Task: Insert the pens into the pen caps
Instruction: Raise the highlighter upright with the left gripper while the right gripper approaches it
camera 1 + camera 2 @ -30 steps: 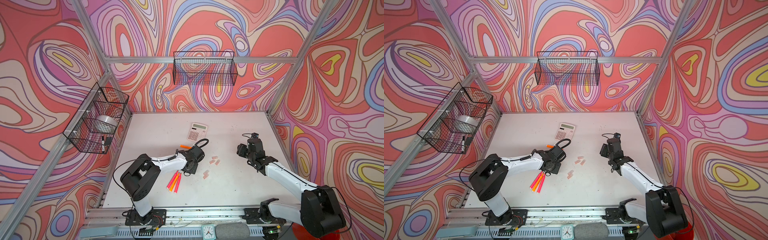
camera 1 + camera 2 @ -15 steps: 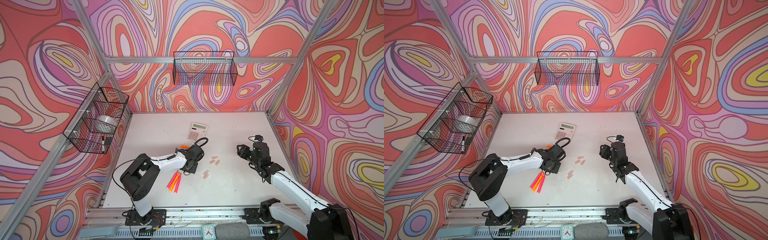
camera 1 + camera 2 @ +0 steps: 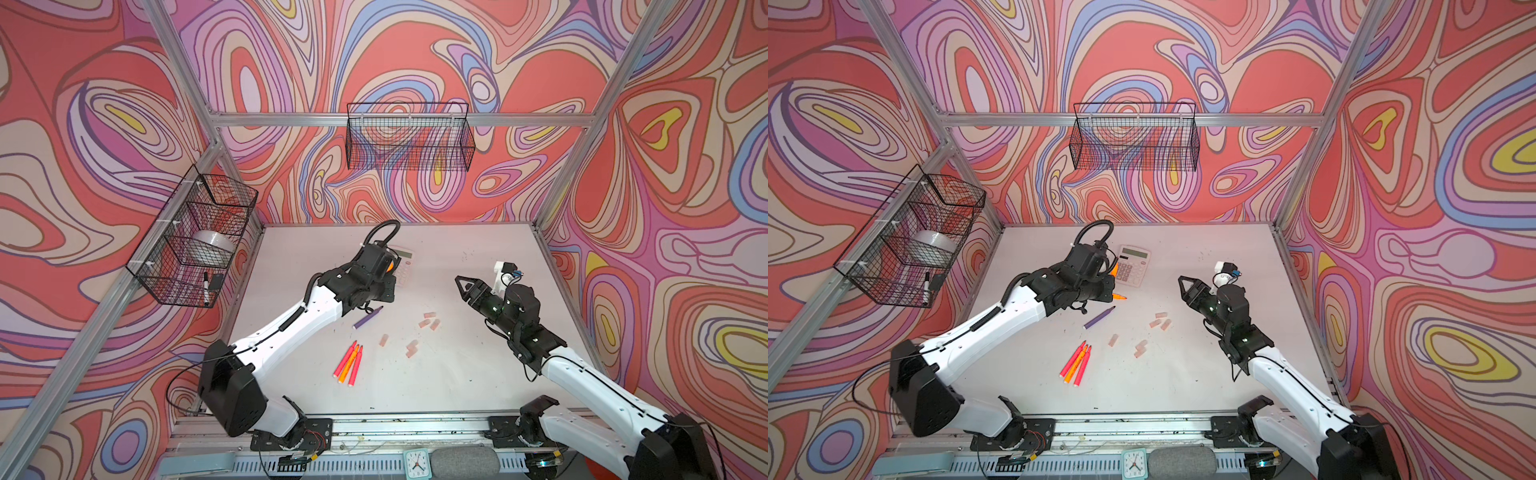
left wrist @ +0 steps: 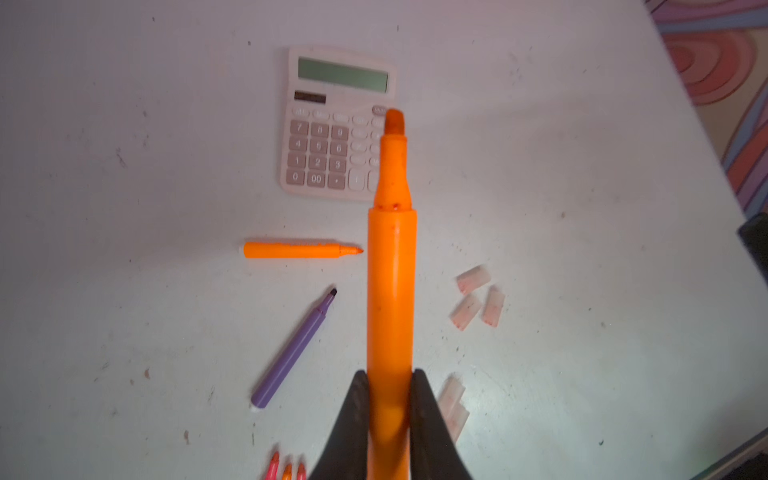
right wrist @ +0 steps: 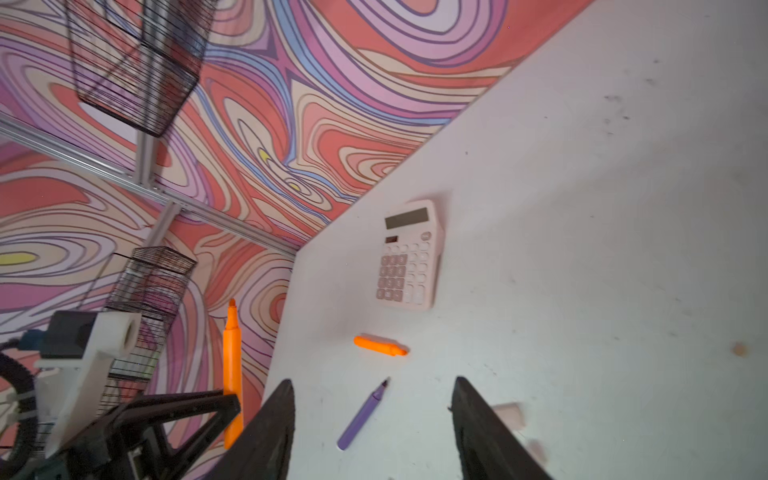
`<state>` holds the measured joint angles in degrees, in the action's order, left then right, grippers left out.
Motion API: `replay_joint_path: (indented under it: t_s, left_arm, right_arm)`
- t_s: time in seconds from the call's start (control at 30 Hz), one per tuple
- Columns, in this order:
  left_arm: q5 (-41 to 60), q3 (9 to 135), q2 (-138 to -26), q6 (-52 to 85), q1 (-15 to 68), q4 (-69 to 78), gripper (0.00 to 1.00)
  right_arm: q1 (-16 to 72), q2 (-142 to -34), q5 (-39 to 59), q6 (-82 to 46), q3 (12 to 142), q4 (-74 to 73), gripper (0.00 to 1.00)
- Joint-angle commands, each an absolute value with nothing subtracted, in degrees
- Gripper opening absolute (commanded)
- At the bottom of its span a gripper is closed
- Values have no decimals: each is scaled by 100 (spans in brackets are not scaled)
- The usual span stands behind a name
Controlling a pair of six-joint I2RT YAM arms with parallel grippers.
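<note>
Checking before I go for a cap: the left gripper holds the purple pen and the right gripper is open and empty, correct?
No: the left wrist view shows the left gripper shut on an orange pen; the purple pen lies on the table. The right gripper is open and empty, as you said.

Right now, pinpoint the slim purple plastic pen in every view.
In a top view: slim purple plastic pen above the pink-orange pen bunch.
In a top view: purple pen likewise.
Left wrist view: purple pen between loose orange pen and that bunch.
Right wrist view: purple pen framed by open right claw.
Shared landmark: pale pink calculator.
</note>
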<state>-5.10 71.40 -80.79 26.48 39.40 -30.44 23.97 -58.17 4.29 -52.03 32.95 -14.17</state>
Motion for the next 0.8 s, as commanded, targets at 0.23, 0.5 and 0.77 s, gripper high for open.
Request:
replay_joint_path:
  t_s: [0.23, 0.5, 0.77]
  left_arm:
    - [-785, 4773, -6780, 1787, 3920, 151, 0]
    - [391, 4463, -6595, 1651, 3929, 664, 0]
    - [445, 4411, -6361, 1639, 3929, 572, 0]
  right_arm:
    - [3707, -7310, -341, -5028, 3832, -5257, 61]
    - [4250, -8321, -15, -4823, 4252, -4453, 56]
    - [4451, -8597, -36, -4564, 4761, -3693, 57]
